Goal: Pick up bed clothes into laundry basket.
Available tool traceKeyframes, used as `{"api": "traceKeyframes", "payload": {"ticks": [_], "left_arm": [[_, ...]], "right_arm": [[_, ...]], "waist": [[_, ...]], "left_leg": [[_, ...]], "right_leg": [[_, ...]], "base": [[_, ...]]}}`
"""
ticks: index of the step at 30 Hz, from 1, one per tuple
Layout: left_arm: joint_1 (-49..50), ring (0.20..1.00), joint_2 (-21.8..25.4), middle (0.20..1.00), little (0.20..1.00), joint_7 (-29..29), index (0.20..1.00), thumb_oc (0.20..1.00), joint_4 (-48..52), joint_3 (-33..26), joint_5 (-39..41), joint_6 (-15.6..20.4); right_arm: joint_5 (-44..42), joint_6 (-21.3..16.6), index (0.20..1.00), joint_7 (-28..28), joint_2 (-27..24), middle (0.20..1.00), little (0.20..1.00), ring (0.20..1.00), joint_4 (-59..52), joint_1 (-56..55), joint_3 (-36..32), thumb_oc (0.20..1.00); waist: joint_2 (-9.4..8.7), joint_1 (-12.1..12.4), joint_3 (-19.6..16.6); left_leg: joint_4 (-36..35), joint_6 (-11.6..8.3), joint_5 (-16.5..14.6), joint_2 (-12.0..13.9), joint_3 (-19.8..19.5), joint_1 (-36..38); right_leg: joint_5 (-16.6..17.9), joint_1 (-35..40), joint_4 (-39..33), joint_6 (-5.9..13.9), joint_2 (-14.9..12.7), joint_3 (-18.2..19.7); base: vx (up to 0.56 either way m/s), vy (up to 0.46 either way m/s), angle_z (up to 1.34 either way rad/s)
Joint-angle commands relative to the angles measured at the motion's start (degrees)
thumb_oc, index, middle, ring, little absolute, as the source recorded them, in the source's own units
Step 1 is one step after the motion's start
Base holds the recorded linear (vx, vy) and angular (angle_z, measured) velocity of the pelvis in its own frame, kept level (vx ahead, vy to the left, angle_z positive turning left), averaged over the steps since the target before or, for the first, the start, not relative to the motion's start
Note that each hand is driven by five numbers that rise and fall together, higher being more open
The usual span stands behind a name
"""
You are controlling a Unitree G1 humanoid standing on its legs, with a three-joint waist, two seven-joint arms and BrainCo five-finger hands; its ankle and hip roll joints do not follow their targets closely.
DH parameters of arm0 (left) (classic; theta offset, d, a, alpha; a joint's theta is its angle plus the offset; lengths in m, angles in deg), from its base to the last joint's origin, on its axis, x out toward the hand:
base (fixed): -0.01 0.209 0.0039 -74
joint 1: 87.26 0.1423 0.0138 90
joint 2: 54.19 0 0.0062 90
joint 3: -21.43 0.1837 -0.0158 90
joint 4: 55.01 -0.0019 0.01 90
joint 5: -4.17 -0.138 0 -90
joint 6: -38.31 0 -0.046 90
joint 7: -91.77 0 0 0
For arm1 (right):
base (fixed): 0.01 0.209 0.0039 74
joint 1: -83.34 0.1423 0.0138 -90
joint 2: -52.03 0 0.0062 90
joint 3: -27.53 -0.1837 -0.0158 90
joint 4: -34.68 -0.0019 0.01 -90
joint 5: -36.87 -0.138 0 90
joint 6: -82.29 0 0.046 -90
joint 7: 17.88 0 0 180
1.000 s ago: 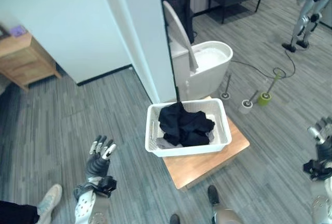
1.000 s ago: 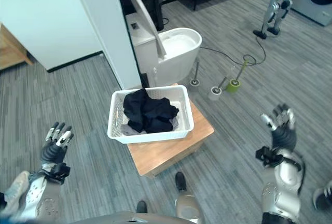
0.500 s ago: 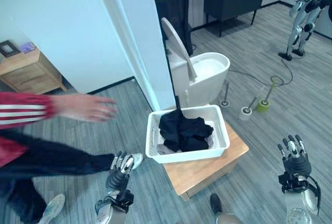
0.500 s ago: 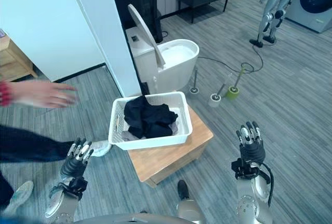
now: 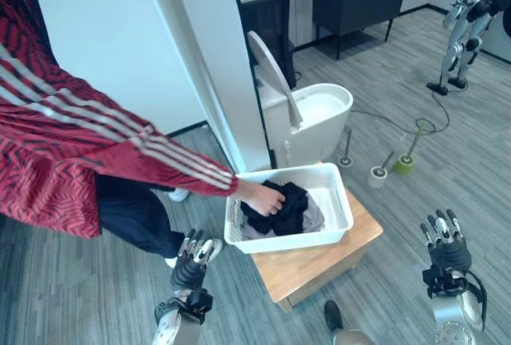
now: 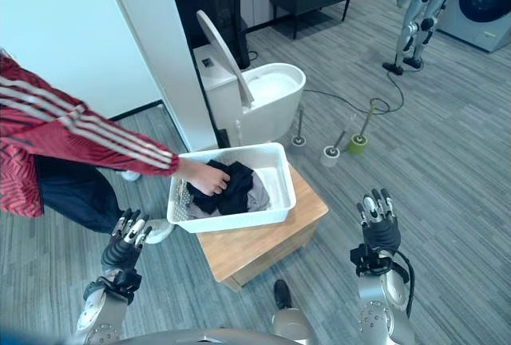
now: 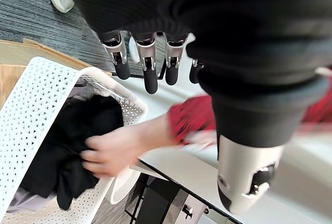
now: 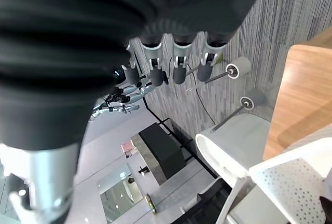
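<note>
While no print is legible, dark clothes (image 6: pixel 230 189) lie in the white laundry basket (image 6: pixel 281 193) on a wooden stand (image 6: pixel 263 241) beside the toilet (image 6: pixel 263 93); a person's hand (image 6: pixel 209 177) grips them, and left hand (image 6: pixel 124 247) and right hand (image 6: pixel 378 229) hover empty, fingers straight, over grey plank floor (image 6: pixel 447 153).

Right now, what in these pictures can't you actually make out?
- What lies under the dark clothes in the laundry basket: the person's hand and the cloth cover it.
- The person's head and far side: cut off by the left edge in both eye views.
- The floor under the wooden stand: hidden by its top.

Both robot hands, left hand and right hand, show straight fingers, holding nothing.
</note>
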Motion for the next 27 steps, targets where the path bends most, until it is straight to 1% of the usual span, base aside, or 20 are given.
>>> {"api": "traceKeyframes", "payload": {"ticks": [1, 21, 22, 23, 24, 25, 26, 27], "left_arm": [[-1.6, 1.0, 4.1, 1.0, 1.0, -0.1, 1.0, 1.0, 2.3, -1.1, -1.5, 3.4], [-2.6, 1.0, 4.3, 1.0, 1.0, 0.6, 1.0, 1.0, 2.2, -0.9, -1.9, 4.1], [-2.9, 1.0, 4.4, 1.0, 1.0, 1.0, 1.0, 1.0, 2.2, -1.3, -1.7, 4.3], [-3.5, 1.0, 5.0, 1.0, 1.0, 1.6, 1.0, 1.0, 2.5, -1.8, -1.5, 4.8], [-5.9, 1.0, 7.9, 1.0, 1.0, 1.2, 1.0, 1.0, 2.4, -1.4, -0.1, 5.6], [-6.3, 1.0, 8.9, 1.0, 1.0, 0.9, 1.0, 1.0, 2.2, -1.2, -0.2, 5.8], [-6.7, 1.0, 9.7, 1.0, 1.0, 0.7, 1.0, 1.0, 1.4, -1.6, -0.9, 6.0], [-6.7, 1.0, 9.7, 1.0, 1.0, 0.7, 1.0, 1.0, 1.4, -1.6, -0.9, 6.0]], "right_arm": [[0.3, -3.3, 1.0, -0.6, -0.8, 1.0, 1.0, 1.0, -4.0, 1.3, -0.8, 1.0], [0.0, -3.4, 1.0, 0.0, -1.0, 1.0, 1.0, 1.0, -2.7, 1.8, 0.3, 1.0], [0.2, -3.1, 1.0, -0.1, -1.3, 1.0, 1.0, 1.0, -2.5, 2.0, 0.5, 1.0], [0.5, -3.0, 1.0, -0.2, -1.6, 1.0, 1.0, 1.0, -2.4, 2.7, 0.8, 1.0], [0.8, -3.3, 1.0, -0.4, -1.6, 1.0, 1.0, 1.0, -2.1, 4.0, 0.9, 1.0], [0.9, -3.3, 1.0, -0.8, -1.6, 1.0, 1.0, 1.0, -2.4, 3.8, 0.9, 1.0], [1.2, -3.3, 1.0, -1.0, -1.7, 1.0, 1.0, 1.0, -2.2, 3.7, 1.3, 1.0], [1.2, -3.3, 1.0, -1.0, -1.7, 1.0, 1.0, 1.0, -2.2, 3.8, 1.4, 1.0]], "waist": [[-0.76, 0.4, -0.4], [-0.92, 0.4, -0.4], [-0.72, 0.4, -0.1], [-0.29, 0.3, 0.9], [-0.11, -1.0, 2.3], [-0.14, -1.2, 2.7], [-0.44, -0.8, 2.7], [-0.35, -1.0, 2.6]], "left_leg": [[0.6, 0.75, 2.5, -1.8, -0.8, -4.5], [0.6, 1.1, 2.1, -2.2, -0.9, -4.4], [0.6, 1.53, 2.1, -2.0, -1.0, -4.0], [0.6, 1.81, 2.9, -1.5, -1.5, -4.3], [2.2, 1.9, 4.3, -1.3, -6.8, -7.7], [3.1, 1.67, 4.6, -1.6, -9.0, -8.9], [5.0, 0.86, 5.4, -1.7, -13.9, -11.2], [5.1, 0.76, 5.6, -1.6, -14.1, -11.5]], "right_leg": [[-8.7, 6.0, 1.0, -0.57, 0.8, -2.2], [-8.3, 5.7, 1.1, -0.29, 0.3, -1.9], [-8.4, 4.9, 3.2, -0.37, 0.4, -1.3], [-9.3, 1.9, 8.6, -0.31, 1.2, -0.1], [-13.1, -1.8, 18.2, -0.17, 5.2, 11.8], [-14.2, -1.3, 20.6, -0.09, 6.3, 15.6], [-14.5, 0.8, 24.7, -1.04, 5.7, 19.2], [-14.2, 0.5, 24.6, -1.02, 5.8, 19.0]], "base": [[0.0, 0.0, 0.0], [0.0, 0.0, 0.0], [-0.1, 0.007, -0.01], [-0.27, -0.054, -0.07], [-0.32, -0.094, -0.08], [-0.38, -0.277, 0.29], [-0.23, -0.225, 1.12], [-0.26, -0.364, 2.35]]}}
